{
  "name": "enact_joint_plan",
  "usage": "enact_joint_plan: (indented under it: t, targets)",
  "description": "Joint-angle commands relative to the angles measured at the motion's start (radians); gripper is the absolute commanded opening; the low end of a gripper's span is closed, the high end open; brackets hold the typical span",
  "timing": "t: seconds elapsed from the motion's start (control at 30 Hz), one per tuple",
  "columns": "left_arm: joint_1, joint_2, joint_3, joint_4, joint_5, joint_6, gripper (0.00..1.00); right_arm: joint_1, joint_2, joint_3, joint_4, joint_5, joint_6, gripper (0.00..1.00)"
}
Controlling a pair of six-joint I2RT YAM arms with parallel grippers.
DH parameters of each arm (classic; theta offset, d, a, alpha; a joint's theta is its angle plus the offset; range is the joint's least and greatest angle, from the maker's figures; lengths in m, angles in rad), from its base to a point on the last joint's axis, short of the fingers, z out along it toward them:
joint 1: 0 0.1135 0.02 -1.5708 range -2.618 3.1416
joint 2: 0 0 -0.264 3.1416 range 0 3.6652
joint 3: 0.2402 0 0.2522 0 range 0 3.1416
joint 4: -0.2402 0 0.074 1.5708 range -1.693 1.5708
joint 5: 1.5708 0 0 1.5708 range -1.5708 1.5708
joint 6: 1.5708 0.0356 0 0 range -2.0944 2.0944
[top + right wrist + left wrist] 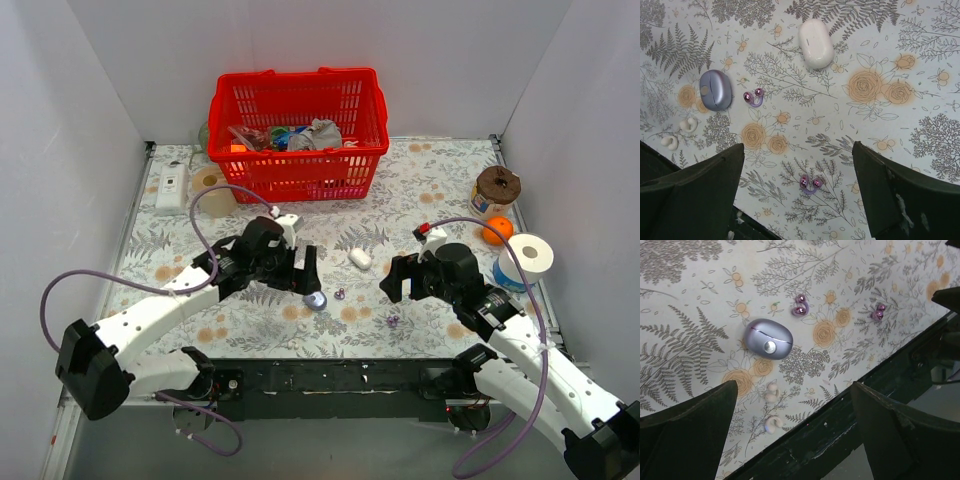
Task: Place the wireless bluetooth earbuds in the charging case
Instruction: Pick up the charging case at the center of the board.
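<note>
The lavender charging case [316, 300] lies on the floral cloth with its lid shut; it also shows in the left wrist view [768, 338] and the right wrist view [715, 89]. One purple earbud [340, 294] lies just right of it [800, 305] [754, 96]. The other earbud [392, 321] lies farther right, near the front edge [878, 312] [810, 183]. My left gripper [300, 278] hovers open and empty just left of the case [795, 435]. My right gripper [403, 285] hovers open and empty above the second earbud [797, 195].
A white pill-shaped capsule [360, 258] lies behind the earbuds. Two small white bits [772, 391] lie near the cloth's front edge. A red basket [298, 130] stands at the back. An orange ball [497, 230], a tape roll [528, 256] and a jar [497, 188] are at the right.
</note>
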Motion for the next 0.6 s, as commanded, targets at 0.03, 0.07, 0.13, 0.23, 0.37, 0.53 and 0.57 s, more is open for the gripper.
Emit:
enact_joint_plan:
  t: [0.03,0.07,0.13,0.23,0.37,0.53,0.57]
  targets:
    - [-0.132,0.117,0.115,-0.113,-0.094,0.141,0.98,0.001,-0.016,0.048,-0.005,-0.016,-0.026,0.96]
    - [-0.161,0.171,0.121,-0.122,-0.125,0.146,0.98,0.001,-0.016,0.049,-0.004,-0.016,-0.026,0.96]
    - [-0.178,0.215,0.132,-0.136,-0.201,0.159,0.98,0.001,-0.013,0.051,-0.004,-0.025,-0.025,0.95]
    - [-0.183,0.28,0.144,-0.155,-0.261,0.175,0.98,0.003,-0.01,0.063,-0.011,-0.036,-0.02,0.95]
    - [-0.183,0.32,0.144,-0.141,-0.268,0.193,0.98,0.001,-0.013,0.074,-0.02,-0.05,-0.02,0.94]
    - [-0.183,0.37,0.152,-0.1,-0.256,0.222,0.98,0.001,-0.018,0.074,-0.022,-0.061,-0.019,0.94]
    - [-0.183,0.378,0.152,-0.089,-0.242,0.231,0.98,0.001,-0.018,0.072,-0.02,-0.064,-0.019,0.94]
